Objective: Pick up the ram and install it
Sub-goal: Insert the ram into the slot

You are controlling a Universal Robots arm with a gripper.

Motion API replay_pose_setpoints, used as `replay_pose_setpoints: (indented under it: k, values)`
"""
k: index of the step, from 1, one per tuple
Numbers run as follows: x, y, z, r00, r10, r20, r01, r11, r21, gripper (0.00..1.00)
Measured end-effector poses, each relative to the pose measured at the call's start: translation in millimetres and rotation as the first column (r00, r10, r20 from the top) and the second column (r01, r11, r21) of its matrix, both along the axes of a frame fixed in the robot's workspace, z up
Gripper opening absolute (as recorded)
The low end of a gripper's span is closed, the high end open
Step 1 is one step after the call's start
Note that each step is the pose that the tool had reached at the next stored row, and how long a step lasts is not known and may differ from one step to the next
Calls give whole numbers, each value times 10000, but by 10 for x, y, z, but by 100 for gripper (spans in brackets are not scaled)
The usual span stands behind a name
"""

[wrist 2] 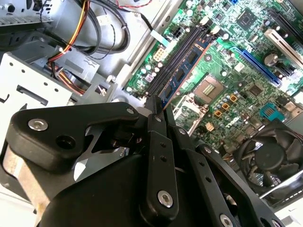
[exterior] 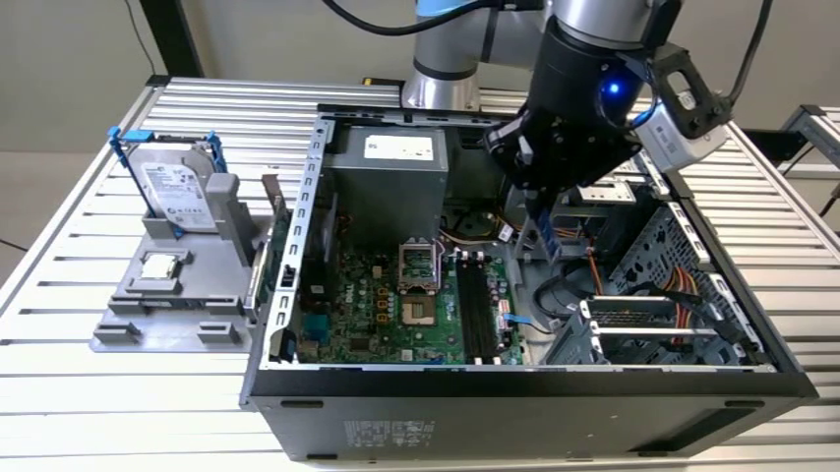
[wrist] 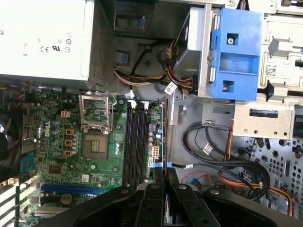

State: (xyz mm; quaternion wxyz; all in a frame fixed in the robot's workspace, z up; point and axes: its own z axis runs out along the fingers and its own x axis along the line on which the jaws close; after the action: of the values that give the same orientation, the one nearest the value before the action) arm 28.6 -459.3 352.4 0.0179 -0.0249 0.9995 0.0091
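Blue-green ram (wrist 2: pixel 188 64) is pinched in the jaws, held above the motherboard (wrist: pixel 71 156) near its black slots (wrist: pixel 135 142) inside the open case (exterior: pixel 310 197).

Slatted metal table (exterior: pixel 118 418) before a grey wall (exterior: pixel 263 39).

Even, diffuse room light from above, no hard shadows. Slatted table (exterior: pixel 79 393) shines pale, nr. blown out. Inside the PC case (exterior: pixel 525 418) it's dimmer, its black outer wall matt, motherboard (exterior: pixel 393 305) in soft shade. Blue LED (exterior: pixel 613 90) on the arm glows w/ a small halo. First wrist view: power supply (wrist: pixel 42 38) glary white, black gripper (wrist: pixel 164 172) dark, little detail. Second wrist view: the ram (wrist 2: pixel 187 71) has a faint sheen.
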Motion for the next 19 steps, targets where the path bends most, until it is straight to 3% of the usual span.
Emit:
replay_pose_setpoints:
  k: [19]
  values:
    - [0, 0, -103, 10000, 0, -1, 0, 10000, -2, 0]
